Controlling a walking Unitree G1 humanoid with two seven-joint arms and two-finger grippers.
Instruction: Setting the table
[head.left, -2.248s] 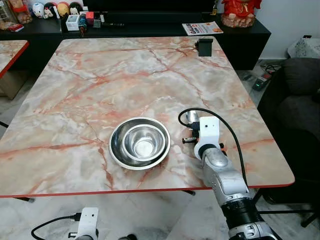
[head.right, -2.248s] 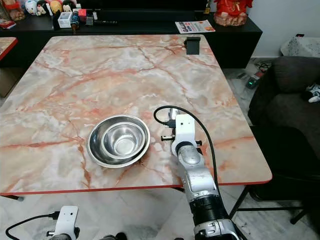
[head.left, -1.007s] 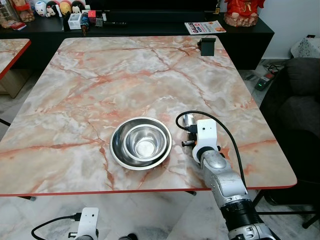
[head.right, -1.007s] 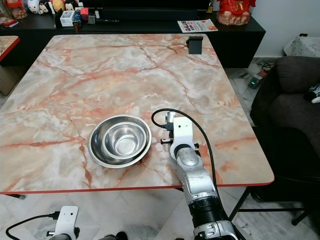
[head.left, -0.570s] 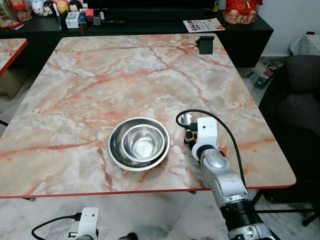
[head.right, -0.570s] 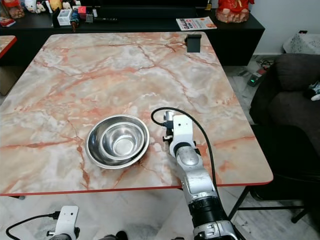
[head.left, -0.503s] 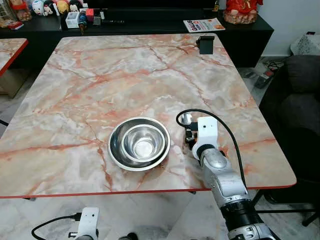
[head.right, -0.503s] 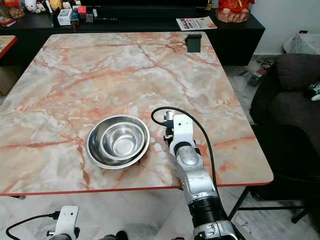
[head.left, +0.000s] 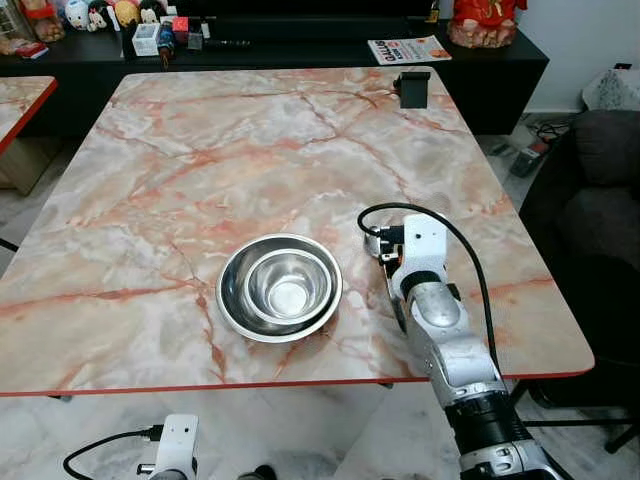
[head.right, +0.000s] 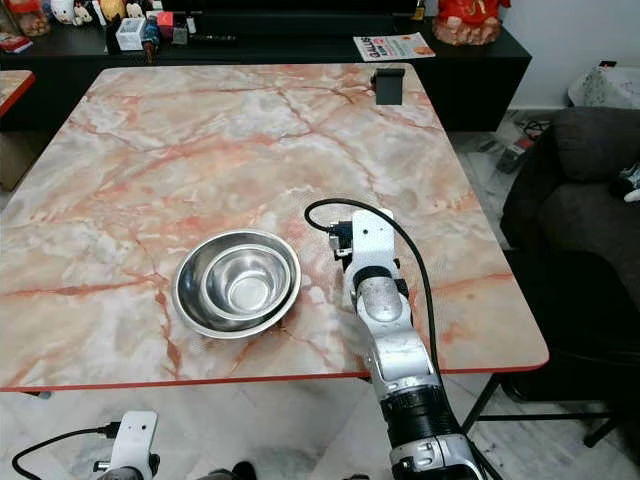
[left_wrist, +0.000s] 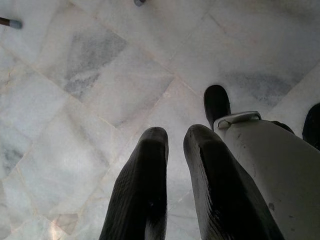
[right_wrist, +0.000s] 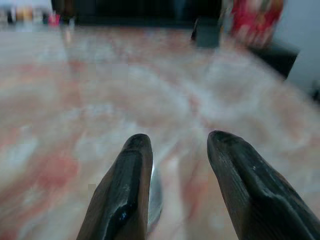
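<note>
Progress: Two nested steel bowls (head.left: 281, 287) already stand on the table (head.left: 200, 150), toward its near edge. That looks like the only place setting laid so far; most of the table is bare, so the task seems at an early stage.

Step in hand: The right tool (right_wrist: 175, 165) is low over the table just to the right of the bowls, fingers spread apart. A small shiny metal piece, probably a spoon (right_wrist: 155, 199), lies flat on the table between the fingers, close to one of them. Blur hides whether a finger touches it; it appears released rather than gripped.

Left to do: By my judgement, more settings and cutlery are still needed; apart from the probable spoon, none are visible near the bowls.

Left tool: The left tool (left_wrist: 175, 145) hangs idle below the table, fingers nearly together with a narrow gap, holding nothing, pointed at the floor (left_wrist: 75, 100).

Bowls: Round, polished stainless steel, the smaller one sitting inside the larger; both mirror-bright and empty.

Table: Square with rounded corners, glossy marble-look top in cream with salmon veins, thin red edge.

Tool fingers: Long, black, tapered, with a finely ribbed surface.

Right arm: Smooth silver casing, white wrist block, a black cable looping above it.

Beyond the bowls: A small dark box-like object (head.left: 412, 88) stands at the far right corner of the table.

Floor: Pale marble tiles with grey patches.
</note>
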